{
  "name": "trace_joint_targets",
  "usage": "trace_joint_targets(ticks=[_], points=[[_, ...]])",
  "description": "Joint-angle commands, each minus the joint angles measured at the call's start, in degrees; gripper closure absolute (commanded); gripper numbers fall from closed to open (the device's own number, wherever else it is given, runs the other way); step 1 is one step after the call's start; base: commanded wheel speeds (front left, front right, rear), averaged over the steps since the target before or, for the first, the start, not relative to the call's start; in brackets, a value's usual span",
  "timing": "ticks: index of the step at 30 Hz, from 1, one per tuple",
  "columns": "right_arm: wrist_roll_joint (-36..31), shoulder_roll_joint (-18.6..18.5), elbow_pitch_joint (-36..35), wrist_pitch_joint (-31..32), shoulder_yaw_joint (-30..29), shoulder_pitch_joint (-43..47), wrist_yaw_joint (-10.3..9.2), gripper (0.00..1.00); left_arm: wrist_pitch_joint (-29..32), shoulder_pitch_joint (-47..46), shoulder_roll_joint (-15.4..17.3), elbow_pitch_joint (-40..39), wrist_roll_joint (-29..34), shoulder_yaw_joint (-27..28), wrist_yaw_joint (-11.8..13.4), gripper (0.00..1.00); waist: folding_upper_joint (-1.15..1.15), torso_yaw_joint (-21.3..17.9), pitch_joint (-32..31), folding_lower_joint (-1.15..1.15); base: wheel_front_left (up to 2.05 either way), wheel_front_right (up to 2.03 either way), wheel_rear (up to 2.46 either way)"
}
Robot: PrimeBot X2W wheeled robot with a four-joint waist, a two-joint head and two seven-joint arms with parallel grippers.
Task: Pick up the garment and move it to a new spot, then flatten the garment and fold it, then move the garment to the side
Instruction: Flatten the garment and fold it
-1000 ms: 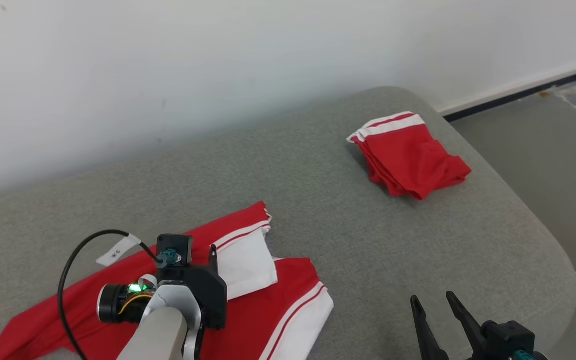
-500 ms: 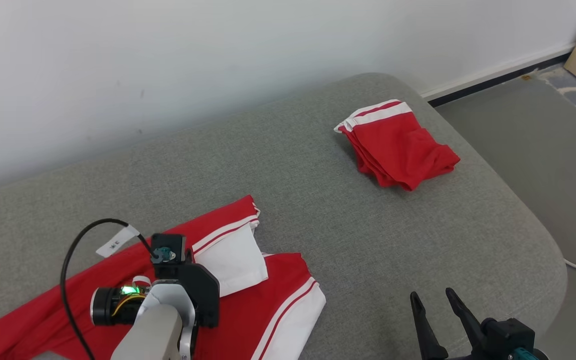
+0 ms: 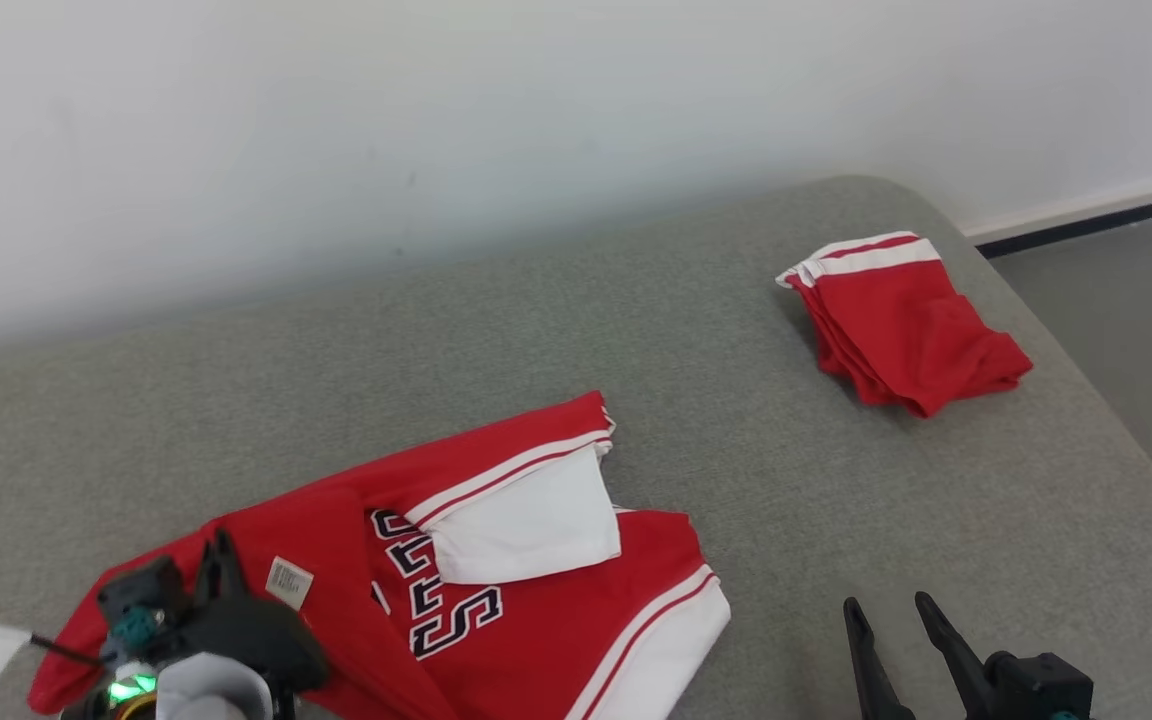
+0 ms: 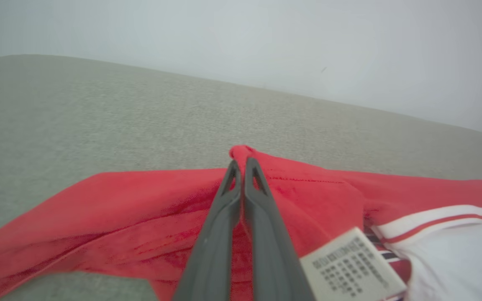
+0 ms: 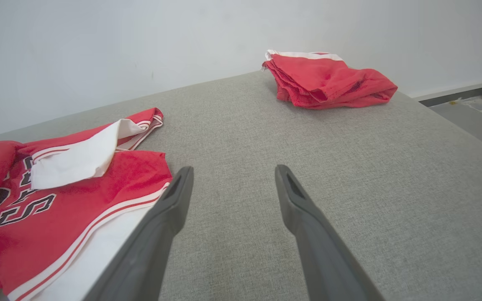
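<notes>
Head view: the red jersey [image 3: 576,580] lay rumpled at the near left of the grey cushion [image 3: 636,330]. Bare fabric stretched from it to a folded red garment [image 3: 911,325] near the far right edge. The left gripper [image 3: 219,556] sat low on the jersey's left end, its arm cut off below.

Left wrist view: it was clamped tight on a raised red fold beside a white label [image 4: 352,267], whose print was unreadable.

Right wrist view: the right gripper [image 5: 232,173] hovered over bare cushion, jaws spread, holding nothing.
</notes>
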Motion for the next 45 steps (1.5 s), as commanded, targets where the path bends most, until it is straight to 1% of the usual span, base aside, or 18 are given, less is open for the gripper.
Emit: trace_joint_targets(ticks=[1, 5, 6, 8, 10, 14, 15, 16, 19, 23, 27, 30, 36, 41, 43, 45], points=[[0.2, 0.0, -0.3, 0.1, -0.2, 0.6, -0.14, 0.00, -0.3, 4.3, 0.2, -4.2, 0.7, 0.9, 0.3, 1.00, 0.00, 4.4, -1.7, 0.00, 0.00, 0.00, 0.00], [0.1, 0.0, -0.7, 0.2, -0.8, 1.2, -0.14, 0.00, -0.3, 14.9, -0.5, -16.1, 2.7, 2.7, 2.3, 1.00, 0.00, 7.8, -2.3, 0.00, 0.00, 0.00, 0.00], [0.1, 0.0, -0.7, 0.2, -0.8, 1.2, -0.14, 0.00, -0.3, 14.9, -0.5, -16.1, 2.7, 2.7, 2.3, 1.00, 0.00, 7.8, -2.3, 0.00, 0.00, 0.00, 0.00], [0.0, 0.0, -0.8, 0.3, -1.1, 1.3, -0.14, 0.00, -0.4, 19.2, -0.9, -20.9, 3.1, 3.8, 3.3, 1.00, 0.00, 9.4, -2.6, 0.00, 0.00, 0.00, 0.00], [-0.2, 0.0, -0.9, 0.5, -1.1, 1.3, -0.14, 0.00, -0.3, 22.7, -1.3, -24.0, 3.5, 4.2, 4.1, 1.00, 0.00, 10.6, -2.9, 0.00, 0.00, 0.00, 0.00], [-0.4, 0.0, -0.7, 0.8, -1.3, 1.4, -0.14, 0.00, -0.3, 26.1, -1.7, -26.5, 4.0, 4.2, 5.7, 1.00, 0.00, 12.5, -3.8, 0.00, 0.00, 0.00, 0.00], [-0.7, 0.0, -0.7, 1.1, -1.2, 1.3, -0.14, 0.00, -0.3, 26.6, -1.7, -26.8, 4.2, 4.2, 6.1, 0.73, 0.00, 12.7, -4.0, 0.00, 0.00, 0.00, 0.00], [-0.6, 0.0, -0.6, 1.4, -1.3, 1.1, -0.14, 0.00, -0.2, 27.0, -1.7, -26.9, 4.3, 4.2, 6.6, 0.00, 0.00, 12.9, -4.2, 0.00, 0.00, 0.00, 0.00], [-1.4, 0.0, -0.1, 3.3, -1.9, 0.4, -0.14, 0.00, -0.1, 27.5, -1.5, -27.3, 4.9, 4.0, 7.4, 0.00, 0.00, 13.4, -4.7, 0.00, 0.00, 0.00, 0.00], [-2.3, -0.7, 0.1, 6.8, -3.4, -1.2, -0.14, 0.00, 0.1, 28.7, -0.5, -27.9, 6.0, 3.8, 8.7, 0.00, 0.00, 14.2, -5.3, 0.00, 0.00, 0.00, 0.00], [-1.9, -1.3, 0.6, 11.7, -4.7, -2.8, -0.14, 0.00, 0.1, 29.8, 0.2, -29.5, 6.2, 4.2, 9.6, 0.00, 0.00, 15.3, -5.5, 0.00, 0.00, 0.00, 0.00], [-2.1, -2.2, 1.6, 15.7, -4.8, -4.4, -0.14, 0.00, -0.1, 30.3, 0.8, -31.9, 7.6, 3.1, 8.9, 0.00, 0.00, 16.5, -5.4, 0.00, 0.00, 0.00, 0.00], [-1.6, -1.7, 5.4, 24.9, -6.9, -7.8, -0.14, 0.00, -0.3, 29.7, -0.1, -36.9, 9.9, -0.5, 5.7, 0.00, 0.00, 19.5, -4.9, 0.00, 0.00, 0.00, 0.00], [-1.5, -1.6, 9.4, 31.5, -7.0, -10.8, -0.14, 0.00, 0.8, 29.0, -0.2, -40.0, 11.0, -2.8, 5.2, 0.00, 0.00, 22.0, -4.3, 0.00, 0.00, 0.00, 0.00], [-1.1, -1.6, 10.7, 34.0, -7.7, -11.8, -0.14, 0.00, 1.3, 28.8, -0.3, -41.0, 10.6, -3.3, 5.0, 0.00, 0.00, 22.9, -3.9, 0.00, 0.00, 0.00, 0.00], [-2.2, -1.5, 11.9, 36.0, -9.0, -12.7, -0.14, 0.00, 1.8, 28.5, -0.1, -41.9, 10.5, -3.7, 4.5, 0.00, 0.00, 23.7, -3.5, 0.00, 0.00, 0.00, 0.00]])
